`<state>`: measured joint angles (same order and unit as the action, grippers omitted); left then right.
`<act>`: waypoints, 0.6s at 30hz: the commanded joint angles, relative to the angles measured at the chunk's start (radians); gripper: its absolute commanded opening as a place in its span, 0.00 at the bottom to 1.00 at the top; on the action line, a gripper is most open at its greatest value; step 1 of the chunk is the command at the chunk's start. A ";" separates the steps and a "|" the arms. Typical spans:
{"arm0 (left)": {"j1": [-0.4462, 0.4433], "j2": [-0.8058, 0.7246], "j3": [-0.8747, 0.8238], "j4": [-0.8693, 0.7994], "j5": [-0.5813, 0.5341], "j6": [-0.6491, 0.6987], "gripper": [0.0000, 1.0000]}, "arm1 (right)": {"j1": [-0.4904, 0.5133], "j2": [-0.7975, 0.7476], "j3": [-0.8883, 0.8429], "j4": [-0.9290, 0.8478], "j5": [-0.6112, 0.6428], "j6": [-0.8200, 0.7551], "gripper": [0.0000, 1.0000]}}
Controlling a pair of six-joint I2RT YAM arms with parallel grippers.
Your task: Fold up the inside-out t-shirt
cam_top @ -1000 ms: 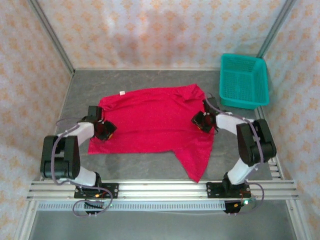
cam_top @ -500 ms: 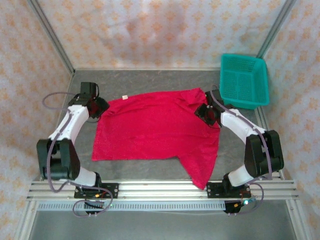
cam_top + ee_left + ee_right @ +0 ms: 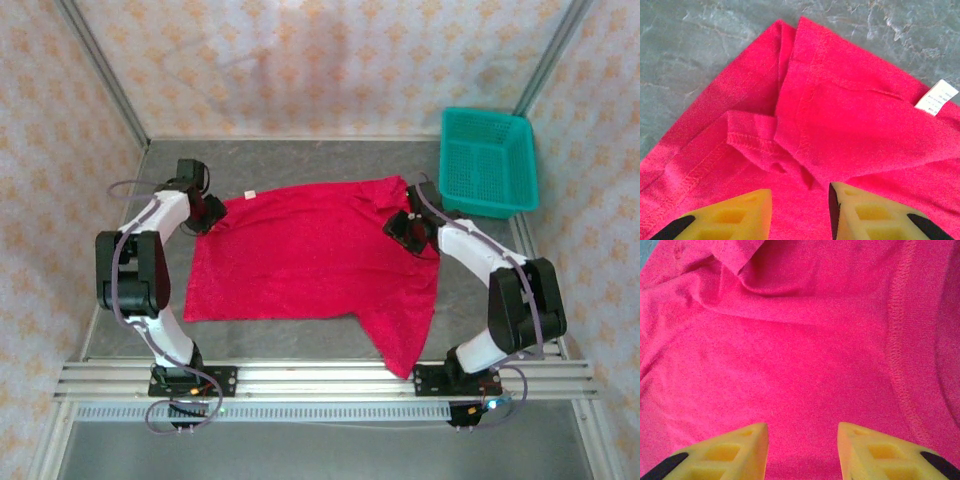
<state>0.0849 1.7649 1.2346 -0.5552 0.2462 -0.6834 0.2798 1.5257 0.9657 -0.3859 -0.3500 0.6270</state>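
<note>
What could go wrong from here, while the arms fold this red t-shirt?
The left gripper stands open over a folded-over hem; closing there may pinch extra layers. One end of the t-shirt lies close to the front rail; a pull toward the arms could drag it over.

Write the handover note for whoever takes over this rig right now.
Left gripper: open, at the far-left corner of the t-shirt, near the white tag.
Right gripper: open, above the shirt's far-right part.
T-shirt: spread mostly flat on the table, one part trailing toward the near edge on the right. The teal basket sits apart, far right.
Done: shirt laid out.
Left: all folds.
</note>
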 commanded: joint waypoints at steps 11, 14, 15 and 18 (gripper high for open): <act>-0.014 0.113 0.065 0.007 -0.016 -0.004 0.13 | 0.015 0.030 0.004 0.028 -0.027 0.008 0.42; -0.017 0.111 0.120 -0.034 -0.042 0.001 0.00 | 0.027 0.044 -0.002 0.034 -0.026 0.008 0.42; -0.020 0.110 0.149 -0.056 -0.057 0.006 0.00 | 0.032 0.049 -0.006 0.037 -0.024 0.008 0.41; -0.031 0.115 0.253 -0.134 -0.120 0.029 0.00 | 0.044 0.073 -0.018 0.039 -0.007 0.004 0.40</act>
<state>0.0669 1.8874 1.3907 -0.6102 0.2134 -0.6796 0.3115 1.5730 0.9653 -0.3618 -0.3740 0.6270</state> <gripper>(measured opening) 0.066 0.405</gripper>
